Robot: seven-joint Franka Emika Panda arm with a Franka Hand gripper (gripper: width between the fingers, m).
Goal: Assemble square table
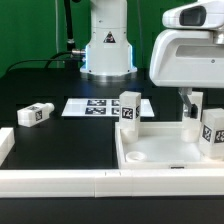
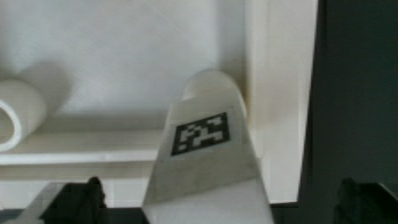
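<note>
Gripper (image 2: 222,195) over the square panel's (image 1: 165,150) near corner on the exterior view's right, a leg post (image 2: 214,140) between its jaws

The jaws looked spread: both dark fingertips (image 2: 80,195) stood off the post with a gap on each side, so no pinch. The post's long axis ran straight out from between the jaws toward the panel's raised rim, its rounded end just beside the rim wall. The round corner socket (image 2: 15,110) lay off to one side of the post, near but apart from it. A second leg post (image 1: 213,132) stood on the panel, a third leg post (image 1: 130,110) stood inside its far rim, and a fourth leg post (image 1: 35,115) lay on the black counter (image 1: 60,140), well apart from the rest. The marker board (image 1: 95,106) lay flat further back. Legs carried only black-and-white tags, with no readable writing or brand
</note>
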